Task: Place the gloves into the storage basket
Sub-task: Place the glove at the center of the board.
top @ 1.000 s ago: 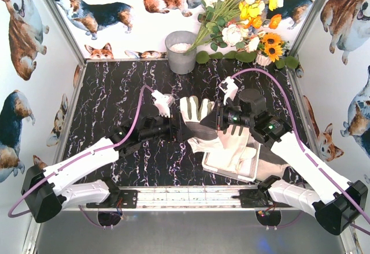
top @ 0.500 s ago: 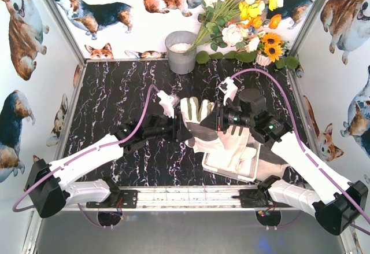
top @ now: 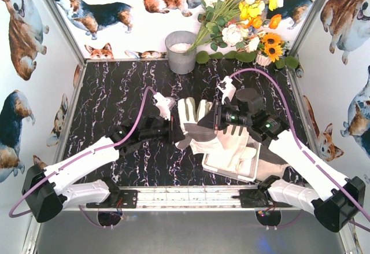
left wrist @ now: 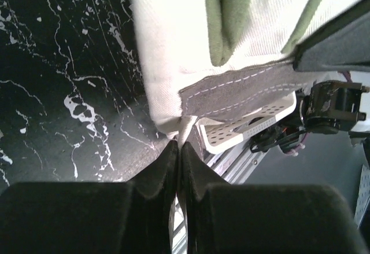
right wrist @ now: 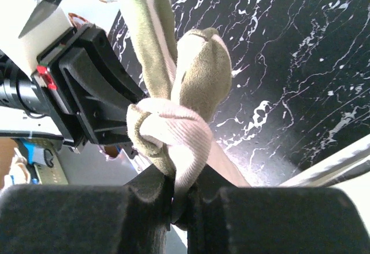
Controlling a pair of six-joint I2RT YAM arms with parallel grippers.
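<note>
- I am holding one of the gloves (top: 193,115) up over the desk (top: 115,103) at mid-frame. Its fingers are pointing toward the top of the frame and its grey palm patch is showing.
- It is hanging just left of the storage basket (top: 228,173), not yet inside it; other gloves (top: 234,153) are already lying in and over that basket.
- My left tool (top: 173,131) is clenched on a thin strip of the glove's lower edge, and my right tool (top: 213,122) is clenched on a bunched fold at its other side.
- Over the last half second the glove and both tools have been drifting slightly left, away from the basket.
- I am judging this as straightening the glove between both tools, so the carry to the lower right is still ahead.
</note>
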